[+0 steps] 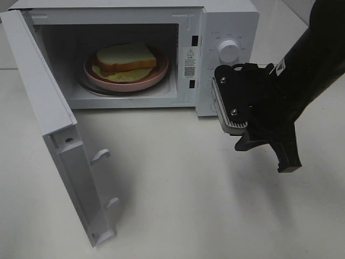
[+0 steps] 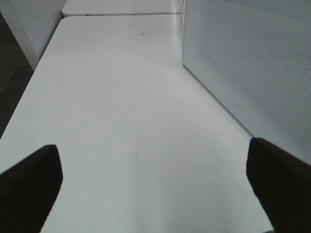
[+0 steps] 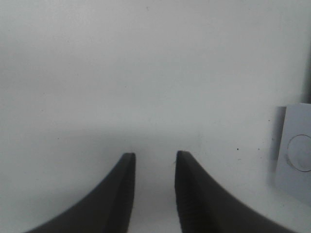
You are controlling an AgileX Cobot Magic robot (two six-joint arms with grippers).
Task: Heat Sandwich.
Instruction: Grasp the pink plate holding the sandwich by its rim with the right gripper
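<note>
Exterior high shows you the microwave (image 1: 226, 32), its door (image 1: 48, 108) swung open, just left of your right gripper (image 3: 153, 160), which is slightly parted and empty. Your left gripper (image 2: 153, 148), spread wide, is probably nearer the door. On the pink plate (image 1: 156, 78) inside lies the sandwich (image 1: 126, 56).

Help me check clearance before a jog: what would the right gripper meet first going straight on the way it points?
Probably the bare white table; the right gripper points down at it with nothing ahead of its fingers. How far off it lies is unclear.
</note>
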